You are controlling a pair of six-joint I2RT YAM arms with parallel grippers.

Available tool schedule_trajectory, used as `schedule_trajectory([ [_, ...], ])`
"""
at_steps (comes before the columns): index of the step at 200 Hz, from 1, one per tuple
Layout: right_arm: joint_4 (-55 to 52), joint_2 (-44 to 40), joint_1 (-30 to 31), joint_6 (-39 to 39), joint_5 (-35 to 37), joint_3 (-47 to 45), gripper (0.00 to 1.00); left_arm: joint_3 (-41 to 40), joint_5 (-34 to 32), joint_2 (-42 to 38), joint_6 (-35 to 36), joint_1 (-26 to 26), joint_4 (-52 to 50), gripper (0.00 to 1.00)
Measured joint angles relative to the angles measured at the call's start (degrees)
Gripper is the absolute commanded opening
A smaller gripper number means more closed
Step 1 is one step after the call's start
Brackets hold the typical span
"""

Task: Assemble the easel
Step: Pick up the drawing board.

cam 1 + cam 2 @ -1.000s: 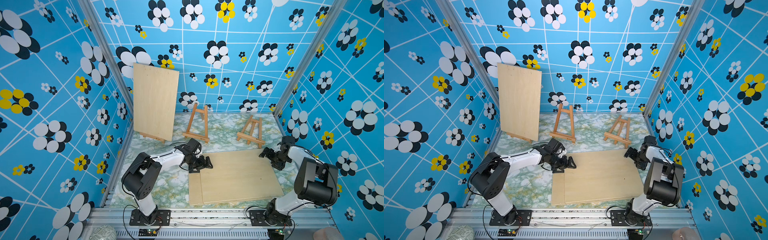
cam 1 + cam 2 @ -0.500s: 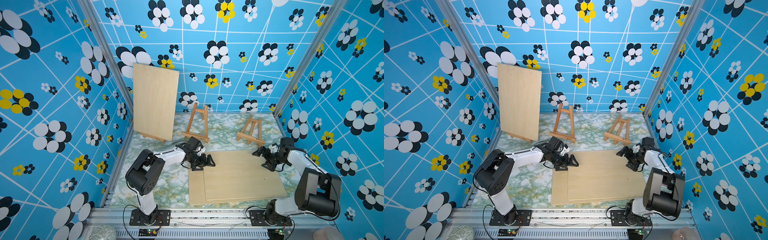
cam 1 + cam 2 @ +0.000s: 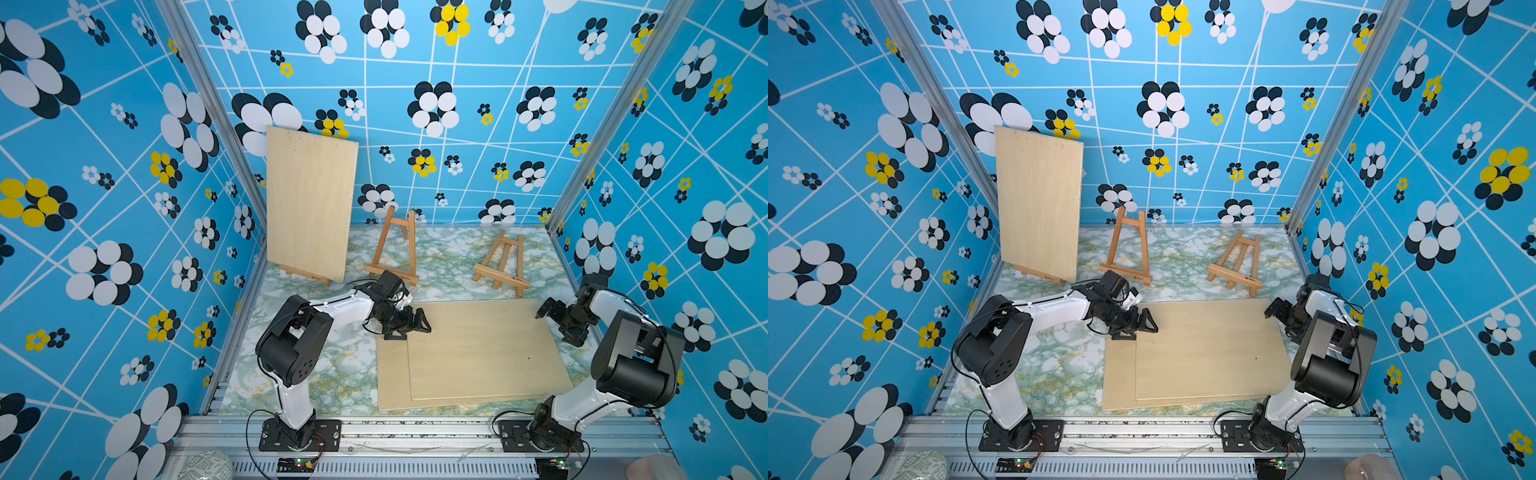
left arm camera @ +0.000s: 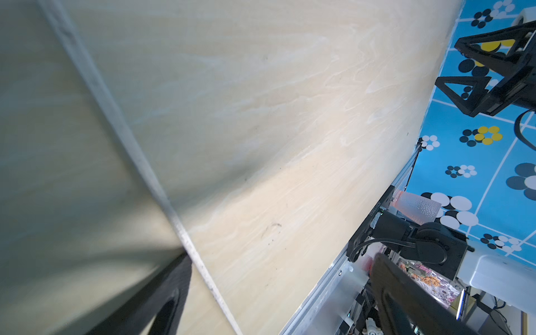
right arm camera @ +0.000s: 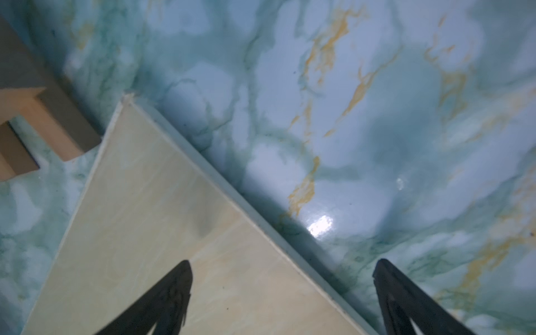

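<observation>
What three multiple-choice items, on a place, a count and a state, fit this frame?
1. Where is the upright board?
A. on the back-left easel
B. against the right wall
C. flat at the front

2. How many boards lie flat on the table?
A. one
B. two
C. four

3. The left gripper is:
A. shut on an easel
B. shut on a board
C. open

Answers:
1 A: the board's lower edge rests on that easel.
2 B: a top board overlaps a lower board.
3 C: its fingers stand wide apart in the left wrist view.
</observation>
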Motion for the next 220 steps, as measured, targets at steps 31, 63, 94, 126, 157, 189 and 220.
schedule_trajectory([
  [31, -0.7, 4.6, -1.4, -1.2, -5.9, 3.1, 0.99, 4.5, -1.5, 2.4, 2.1, 0.0, -4.4, 0.99],
  [63, 0.0, 8.1, -1.8, -1.4, -14.4, 6.1, 0.99, 6.7, -1.6, 3.8, 2.5, 0.0, -6.9, 0.99],
  [94, 3.6, 9.2, -2.8, -0.4, -22.4, 5.6, 0.98, 8.4, -1.3, 5.0, 2.4, 0.1, -8.6, 0.99],
  [126, 5.7, 9.7, -4.2, -0.1, -26.2, 4.8, 1.00, 10.4, 0.5, 6.6, 2.8, 1.0, -10.9, 0.99],
  [157, 6.5, 8.9, -4.2, -1.2, -26.0, 3.9, 1.00, 11.1, 2.1, 7.3, 3.6, 1.6, -11.7, 0.99],
  [189, 4.7, 8.8, -3.1, -3.9, -23.6, 4.7, 0.99, 11.1, 2.6, 7.5, 4.5, 1.8, -11.9, 0.99],
  [220, 2.3, 8.6, -2.5, -6.9, -21.4, 5.1, 0.97, 11.4, 2.9, 7.7, 5.9, 1.9, -12.2, 0.99],
])
